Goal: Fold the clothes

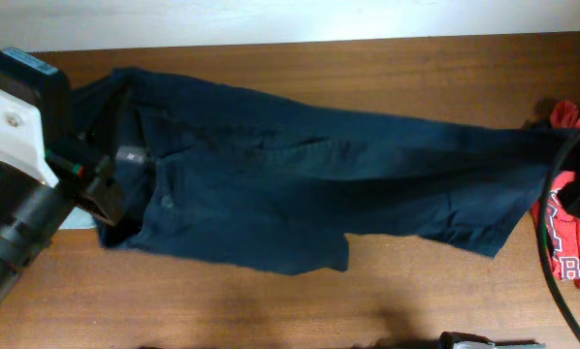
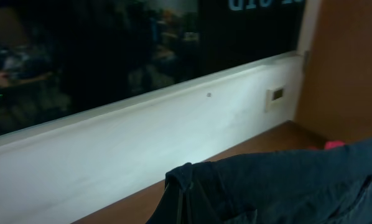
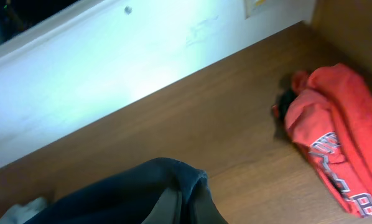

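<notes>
The dark navy shorts [image 1: 300, 179] are pulled out lengthwise above the table, waistband at the left and a leg end at the right. My left gripper [image 1: 127, 160] is shut on the waistband end. In the left wrist view the navy fabric [image 2: 267, 186] hangs behind the gripper's fingers. My right gripper [image 3: 185, 208] is shut on a bunched fold of the shorts' leg end [image 3: 167, 177], held high above the wood. The red white-lettered garment [image 1: 566, 237] lies crumpled at the right edge, also seen in the right wrist view [image 3: 338, 130].
A white wall ledge [image 2: 142, 137] runs along the table's far side. A sliver of pale fabric [image 1: 77, 221] shows under the left arm. A black cable [image 1: 547, 262] loops over the red garment. Bare wooden tabletop [image 1: 271, 310] lies in front of the shorts.
</notes>
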`<state>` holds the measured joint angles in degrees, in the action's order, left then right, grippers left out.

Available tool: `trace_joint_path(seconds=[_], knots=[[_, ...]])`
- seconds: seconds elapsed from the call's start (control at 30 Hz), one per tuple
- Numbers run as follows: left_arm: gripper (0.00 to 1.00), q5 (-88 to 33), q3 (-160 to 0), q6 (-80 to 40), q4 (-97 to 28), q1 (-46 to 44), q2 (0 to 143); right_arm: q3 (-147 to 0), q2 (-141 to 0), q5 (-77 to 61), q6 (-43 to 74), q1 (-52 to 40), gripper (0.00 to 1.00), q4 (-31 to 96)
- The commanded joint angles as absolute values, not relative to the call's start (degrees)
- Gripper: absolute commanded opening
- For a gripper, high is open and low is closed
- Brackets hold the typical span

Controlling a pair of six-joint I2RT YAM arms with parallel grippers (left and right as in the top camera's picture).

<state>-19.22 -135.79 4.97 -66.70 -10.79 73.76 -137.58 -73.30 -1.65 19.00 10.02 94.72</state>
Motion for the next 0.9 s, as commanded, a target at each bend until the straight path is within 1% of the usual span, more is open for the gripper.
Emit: trace_joint_path(seconds=[0.0, 0.17, 0.33, 0.47, 0.63, 0.73, 0.8, 0.87], knots=[[0.0, -27.2, -136.7, 4.7, -65.5, -10.4, 76.0, -139.8, -73.4, 4.0, 18.9, 10.1, 0.04, 94.1], [0.0, -27.5, -139.6, 4.2, -65.3, -12.5, 77.4, -140.6, -73.4, 5.0, 18.9, 10.1, 0.04, 93.5], [0.01, -15.2, -140.1, 4.1, -71.7, -17.3, 78.7, -140.6, -74.7, 4.7, 18.9, 10.1, 0.04, 96.0], [0.01, -15.2, -140.1, 3.3, -72.7, -20.5, 80.9, -140.6, -75.1, 3.2, 19.2, 10.1, 0.04, 96.2], [0.0, -13.6, -141.7, 5.3, -70.2, -30.1, 81.5, -143.2, -74.9, 1.6, 19.5, 10.1, 0.04, 97.3], [0.0, -5.3, -145.2, 5.2, -73.2, -37.6, 81.5, -144.2, -73.9, -0.9, 19.5, 10.1, 0.04, 97.3], [0.0, 5.3, -146.5, 3.1, -75.6, -42.0, 81.5, -144.8, -73.4, -1.1, 19.6, 10.1, 0.04, 97.3], [0.0, 13.8, -146.6, 1.5, -77.3, -44.2, 81.5, -144.9, -73.4, -1.5, 19.6, 10.1, 0.04, 97.3]])
